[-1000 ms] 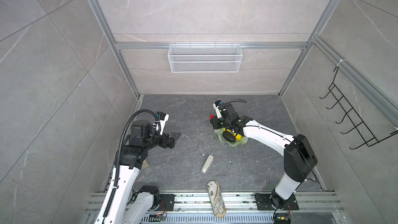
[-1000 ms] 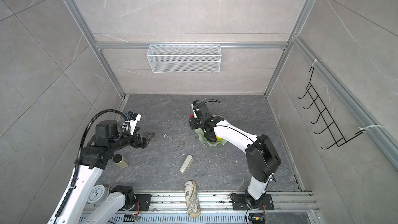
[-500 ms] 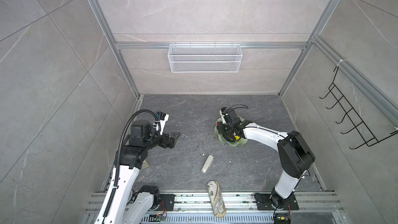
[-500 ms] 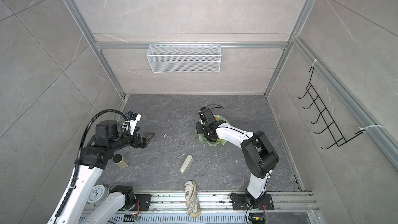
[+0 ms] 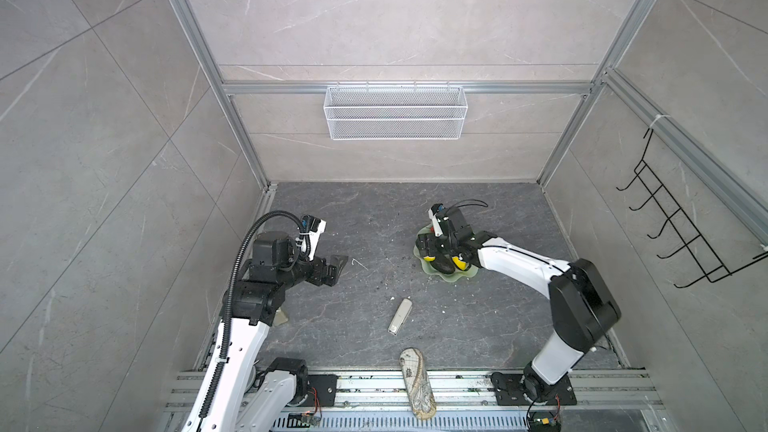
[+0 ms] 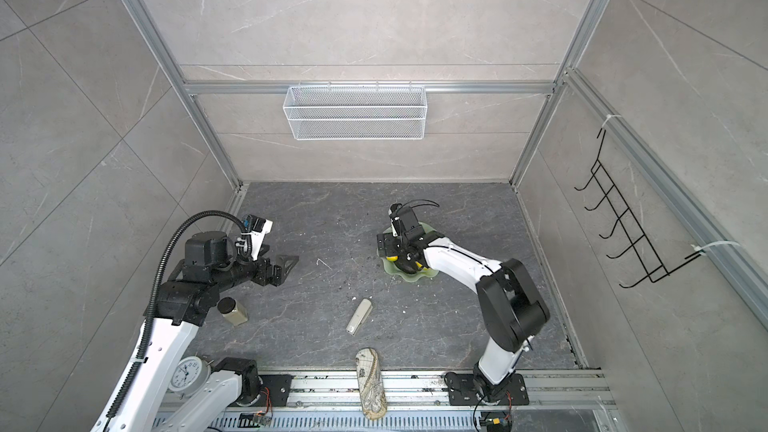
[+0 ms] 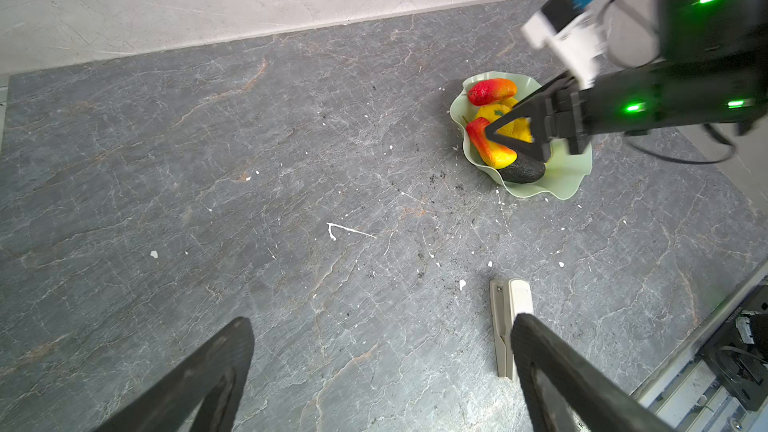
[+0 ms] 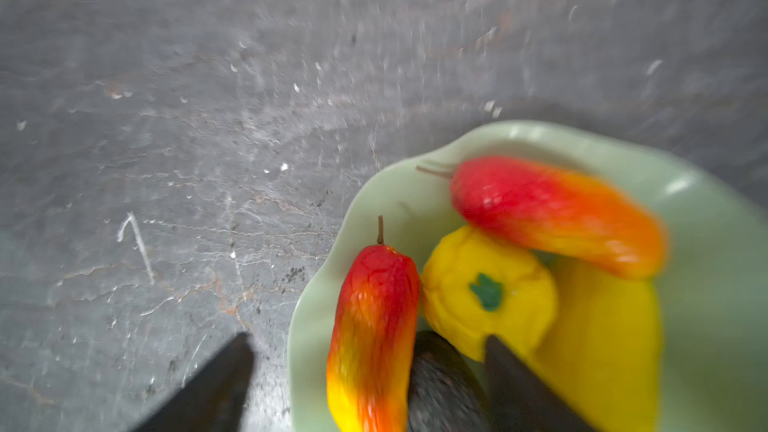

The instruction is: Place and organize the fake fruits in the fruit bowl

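The fruit bowl [image 8: 706,222], pale mint green with a wavy rim, sits right of centre on the floor in both top views [image 5: 455,277] [image 6: 409,275]. In it lie several fake fruits: a red-to-yellow one [image 8: 374,326], another like it [image 8: 552,209], a round yellow one with a green top [image 8: 486,292], a long yellow oval [image 8: 602,347] and a blackish oval [image 8: 440,388]. My right gripper [image 8: 370,340] hangs open over the bowl's edge. It straddles the nearer red-to-yellow fruit and grips nothing. My left gripper [image 7: 382,326] is open and empty, well left of the bowl [image 5: 334,270].
A silver-white oblong device [image 5: 400,316] lies on the floor in front of the bowl. A beige map-patterned case [image 5: 417,384] rests on the front rail. A small jar [image 6: 232,311] stands by the left arm. A wire mesh basket [image 5: 395,114] hangs on the back wall.
My right gripper has come down over the bowl and its jaws have gone from nearly shut to wide open. The left arm has not moved.
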`<action>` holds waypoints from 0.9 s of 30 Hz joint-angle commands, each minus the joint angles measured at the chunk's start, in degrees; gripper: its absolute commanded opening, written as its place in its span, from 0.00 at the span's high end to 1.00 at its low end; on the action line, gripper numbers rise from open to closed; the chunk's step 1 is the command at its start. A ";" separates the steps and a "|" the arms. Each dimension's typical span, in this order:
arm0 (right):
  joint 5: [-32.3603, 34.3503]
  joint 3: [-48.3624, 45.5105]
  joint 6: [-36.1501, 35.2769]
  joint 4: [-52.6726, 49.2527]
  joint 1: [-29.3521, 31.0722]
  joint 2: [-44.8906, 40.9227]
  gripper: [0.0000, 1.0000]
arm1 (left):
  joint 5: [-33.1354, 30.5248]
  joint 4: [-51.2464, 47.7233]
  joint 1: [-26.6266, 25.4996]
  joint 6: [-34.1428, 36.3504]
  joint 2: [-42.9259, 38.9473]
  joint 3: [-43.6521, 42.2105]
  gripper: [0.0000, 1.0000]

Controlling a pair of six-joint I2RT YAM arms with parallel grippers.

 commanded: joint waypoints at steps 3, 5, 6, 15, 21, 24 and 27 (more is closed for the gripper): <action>-0.91 -9.20 -8.98 3.95 -8.29 -19.95 0.00 | -0.95 4.87 0.30 -4.69 -0.07 2.15 0.00; -2.22 -13.27 -7.62 5.03 -14.98 -26.56 0.00 | -5.64 9.26 0.29 -8.53 -0.71 1.27 0.00; -2.63 -14.90 -7.04 5.41 -17.63 -28.91 0.00 | -8.53 11.30 0.30 -10.49 -0.83 0.68 0.00; 13.25 -35.44 -8.24 23.69 -25.32 -34.21 0.00 | -33.41 39.67 0.30 -14.50 1.35 -19.48 0.00; 15.07 -39.11 -7.21 37.52 -25.56 -22.69 0.00 | -41.11 59.61 0.36 -9.46 9.21 -31.18 0.00; 14.84 -40.59 -8.24 45.37 -25.65 -18.24 0.00 | -41.78 67.95 1.29 -7.12 13.95 -34.45 0.00; 16.34 -44.42 -9.06 58.03 -25.98 -12.46 0.00 | -36.92 75.19 4.63 -7.23 18.70 -35.90 0.00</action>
